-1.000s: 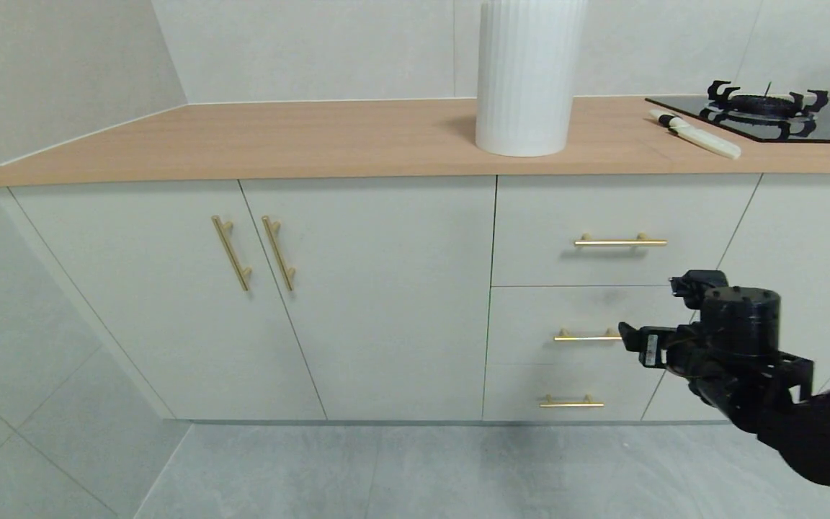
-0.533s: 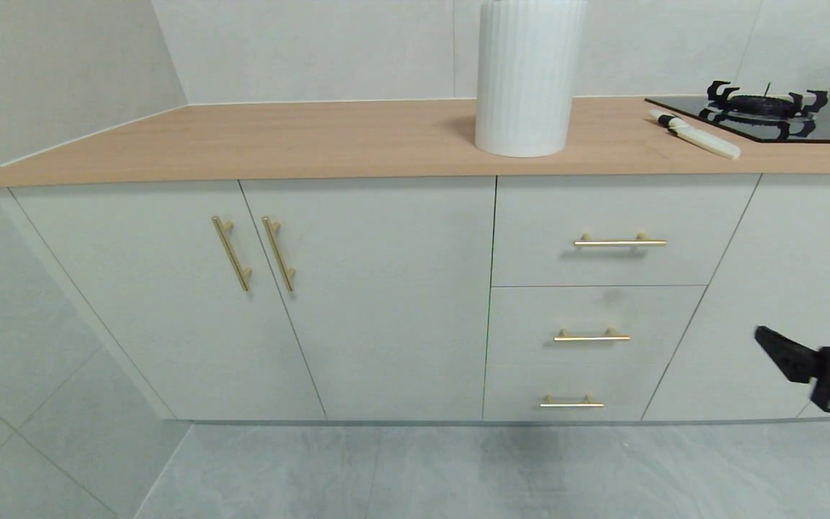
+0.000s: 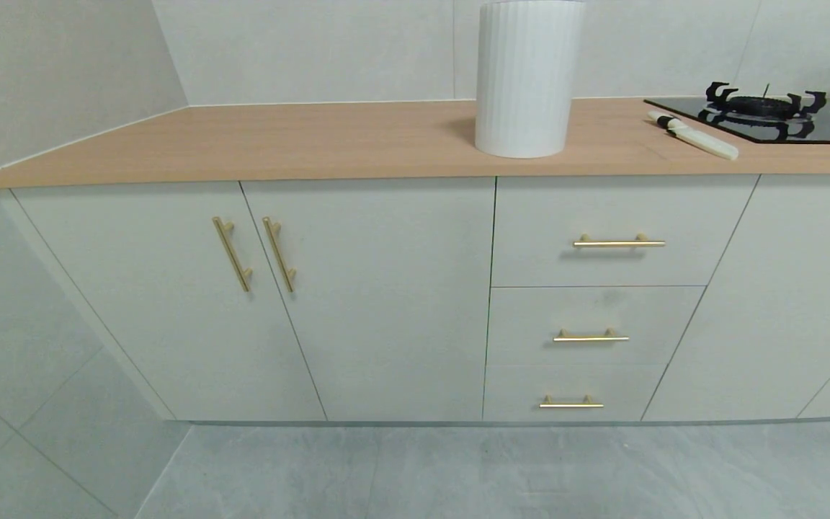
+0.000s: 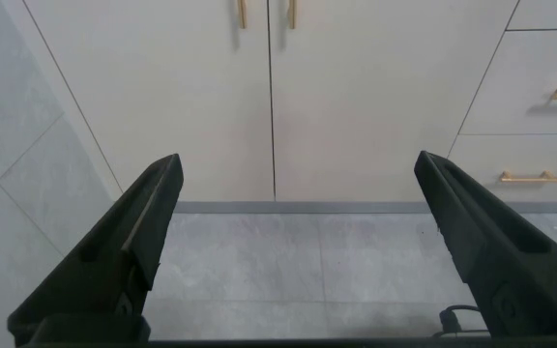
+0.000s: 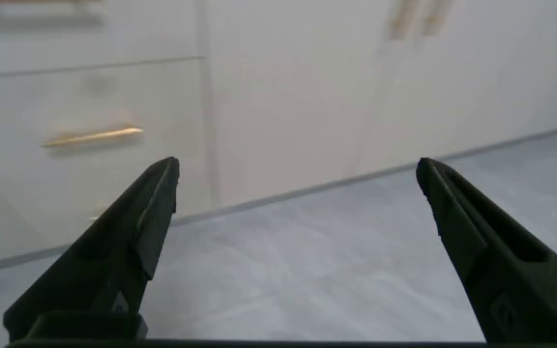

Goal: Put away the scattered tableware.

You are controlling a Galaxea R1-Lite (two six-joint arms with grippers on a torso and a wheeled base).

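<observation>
The left tool (image 4: 298, 256) is spread wide with nothing between its two dark fingers (image 4: 124, 251). It hangs low over the grey tiled floor (image 4: 278, 295), facing the foot of the cabinet doors (image 4: 356, 97). The right tool (image 5: 293, 251) is also spread wide and holds nothing. It hangs above the same floor, with a gold drawer handle (image 5: 93, 137) ahead of it.

In the head view the pale cabinet front carries two doors with upright gold handles (image 3: 255, 254). To their right is a stack of three drawers (image 3: 595, 295), all closed. On the wooden desk (image 3: 278, 140) above stands a tall white ribbed container (image 3: 525, 76), upright, over the drawers. Further right, near the desk's front edge, lies a pale utensil (image 3: 692, 135) with a dark band, apparently a knife. It lies flat and at an angle, just beside the black stove (image 3: 768, 112) and well apart from both tools.
</observation>
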